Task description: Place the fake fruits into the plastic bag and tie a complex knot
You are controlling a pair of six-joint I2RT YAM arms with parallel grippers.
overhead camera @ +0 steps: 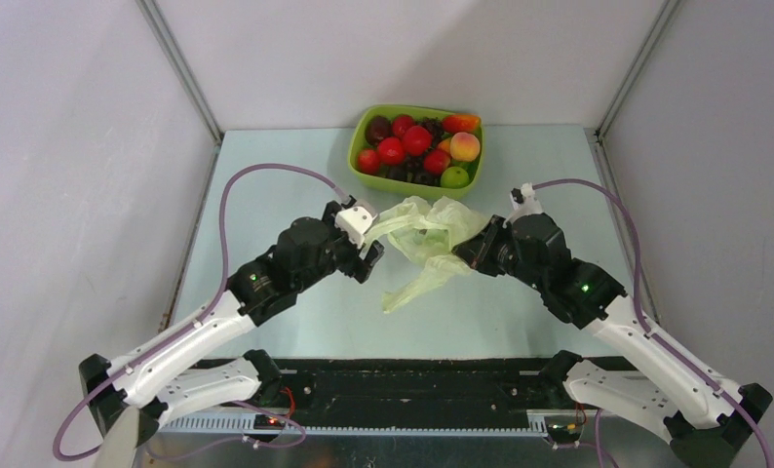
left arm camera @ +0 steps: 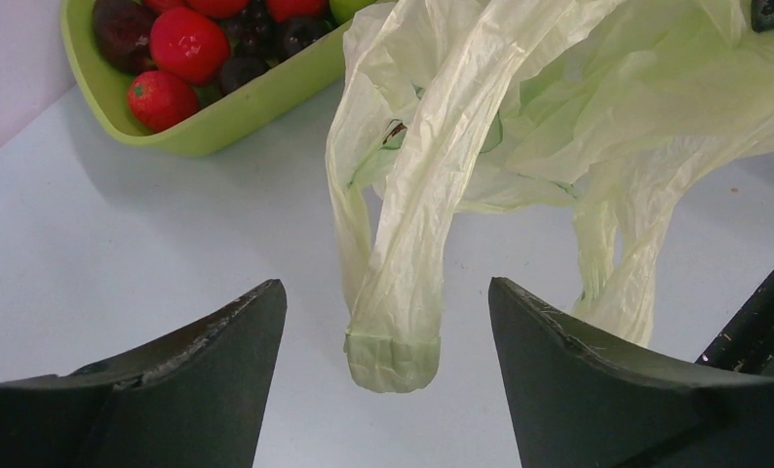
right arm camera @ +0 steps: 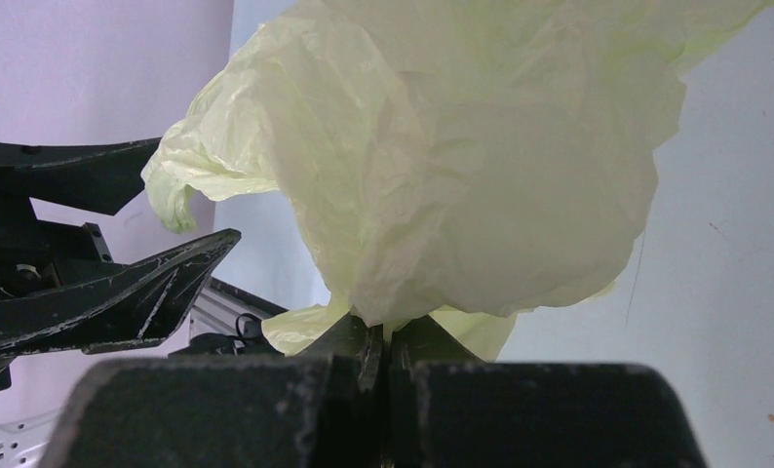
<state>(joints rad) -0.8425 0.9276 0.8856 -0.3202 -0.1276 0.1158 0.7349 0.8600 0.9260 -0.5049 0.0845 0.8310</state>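
The fake fruits (overhead camera: 417, 144) lie piled in a lime-green tray (overhead camera: 360, 156) at the back of the table; red ones and a dark plum (left arm camera: 183, 44) show in the left wrist view. The plastic bag (overhead camera: 427, 237) is held crumpled between both arms, above the table's middle. My right gripper (right arm camera: 383, 327) is shut on a fold of the bag (right arm camera: 481, 175), which billows above it. My left gripper (left arm camera: 385, 288) is open, one handle loop (left arm camera: 395, 341) hanging between its fingers (left arm camera: 208, 361) without touching either. A second handle (left arm camera: 617, 283) hangs to the right.
The tray (left arm camera: 237, 112) stands just behind the bag, close to the left gripper. White walls enclose the table on three sides. A black rail (overhead camera: 412, 385) runs along the near edge between the arm bases. The left arm's fingers (right arm camera: 120, 292) show in the right wrist view.
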